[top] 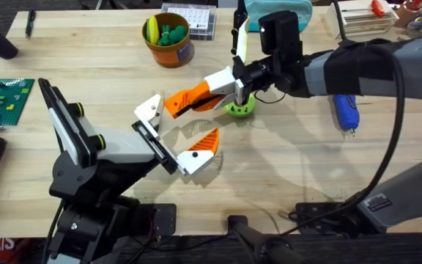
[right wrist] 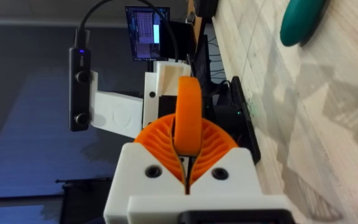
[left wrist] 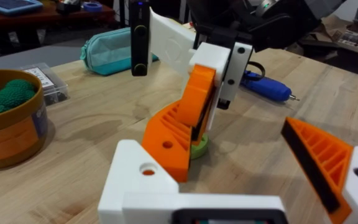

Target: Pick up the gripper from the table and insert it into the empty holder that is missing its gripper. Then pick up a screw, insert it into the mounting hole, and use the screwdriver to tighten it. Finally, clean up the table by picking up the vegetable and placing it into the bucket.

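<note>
My right gripper (top: 209, 89) is shut on the gripper (top: 180, 103), an orange wedge, and holds it over the table's middle. In the left wrist view the wedge (left wrist: 178, 134) has its wide end against the empty white holder (left wrist: 143, 180), whose mounting hole shows; I cannot tell whether it is seated. My left gripper (top: 185, 128) stands open, its other holder (top: 195, 158) carrying an orange finger (left wrist: 319, 158). The blue screwdriver (top: 345, 111) lies at the right. The orange-brown bucket (top: 168, 37) stands at the back. A small green round stand (top: 240, 108) sits under my right gripper.
A clear box of small parts (top: 193, 18) and a teal pouch (top: 280, 9) lie at the back. A green baseplate (top: 2, 99) with bricks lies at the left edge. The bucket holds green and yellow pieces.
</note>
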You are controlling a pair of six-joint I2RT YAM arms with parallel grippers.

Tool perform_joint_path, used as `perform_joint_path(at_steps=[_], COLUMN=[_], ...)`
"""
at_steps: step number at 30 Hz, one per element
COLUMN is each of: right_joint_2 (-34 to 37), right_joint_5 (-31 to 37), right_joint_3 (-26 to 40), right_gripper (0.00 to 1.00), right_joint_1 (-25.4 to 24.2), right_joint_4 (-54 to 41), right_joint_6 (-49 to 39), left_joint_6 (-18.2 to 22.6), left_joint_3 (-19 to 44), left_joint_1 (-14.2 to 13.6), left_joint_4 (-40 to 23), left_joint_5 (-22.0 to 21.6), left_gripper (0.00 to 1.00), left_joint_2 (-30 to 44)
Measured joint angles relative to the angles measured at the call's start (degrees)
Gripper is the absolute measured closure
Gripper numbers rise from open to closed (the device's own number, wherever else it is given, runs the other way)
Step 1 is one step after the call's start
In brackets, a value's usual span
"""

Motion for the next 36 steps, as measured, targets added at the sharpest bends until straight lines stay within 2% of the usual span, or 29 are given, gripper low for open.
perform_joint_path(at_steps=[8, 19, 30, 36], right_joint_2=[0.12, 0.12, 0.12, 0.12], right_joint_5=[0.62, -1.91, -2.85, -2.38], right_joint_3=[-0.08, -0.08, -0.08, 0.50], right_gripper=[0.977, 0.978, 0.978, 0.978], right_joint_1=[-0.54, -5.50, 0.42, 1.49], right_joint_4=[-1.39, -1.39, -1.15, -1.11], right_joint_6=[0.40, 2.04, 3.20, 3.79], left_joint_6=[-0.06, -0.06, -0.06, -0.06], left_joint_3=[0.00, -0.02, -0.02, 0.00], left_joint_1=[-0.02, -0.02, -0.02, -0.02], left_joint_4=[-0.81, -0.81, -0.81, -0.81], left_joint_5=[-1.24, -1.86, -1.88, -1.88], left_gripper=[0.011, 0.011, 0.011, 0.011], left_joint_2=[0.00, 0.00, 0.00, 0.00])
